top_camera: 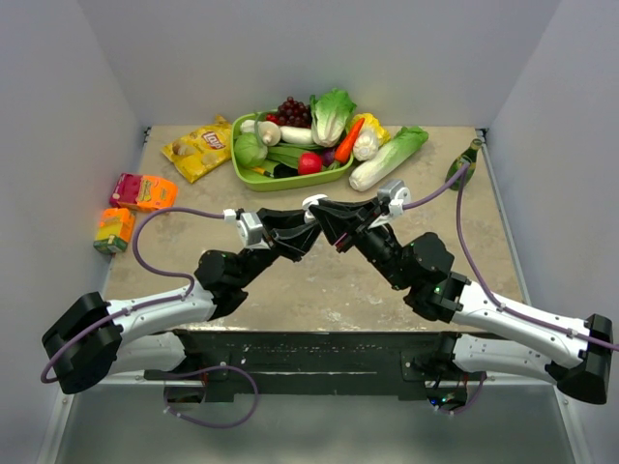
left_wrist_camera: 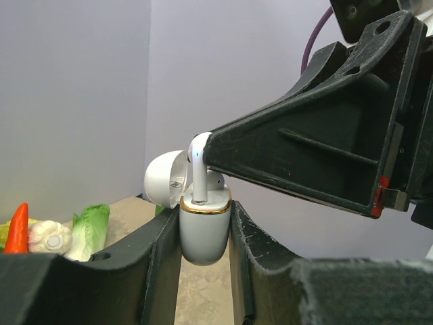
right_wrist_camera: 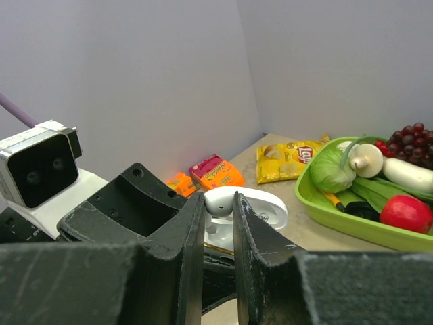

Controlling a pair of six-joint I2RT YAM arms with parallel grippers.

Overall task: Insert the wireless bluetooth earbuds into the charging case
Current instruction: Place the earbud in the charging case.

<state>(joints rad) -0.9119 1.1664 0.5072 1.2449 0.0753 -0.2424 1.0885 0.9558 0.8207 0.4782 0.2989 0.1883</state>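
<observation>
1. Now, in the top view, the two arms are seen meeting above the middle of the table (top_camera: 319,290). The left gripper (top_camera: 308,230) and the right gripper (top_camera: 327,217) are brought tip to tip, and a sliver of the white case (top_camera: 313,202) shows between them. The earbud cannot be picked out from here. The green tray (top_camera: 242,172) of toy vegetables and the chip bag (top_camera: 198,147) lie side by side at the back.

2. Over to the left wrist view. The case (left_wrist_camera: 203,233) is held upright, its body squeezed between the left gripper's fingers (left_wrist_camera: 162,271), which are pressed hard against its sides. The lid (left_wrist_camera: 164,179) is swung open to the left. The earbud (left_wrist_camera: 198,166) stands over the case with the foot of its stem at the gold rim. Its head is tucked under the right gripper's black finger (left_wrist_camera: 304,156).

3. On to the right wrist view. The right gripper (right_wrist_camera: 218,217) is narrowed onto the earbud (right_wrist_camera: 220,200), which is pinched by its head. The open lid (right_wrist_camera: 264,210) is seen just beyond.

4. The step in hand is judged to be the seating of this earbud, with the stem entering its socket but not yet home. A straight push along the stem is called for, with the case kept steady. The pinch should be let go only once the head is bedded. Whether the other socket is filled cannot be told.
</observation>
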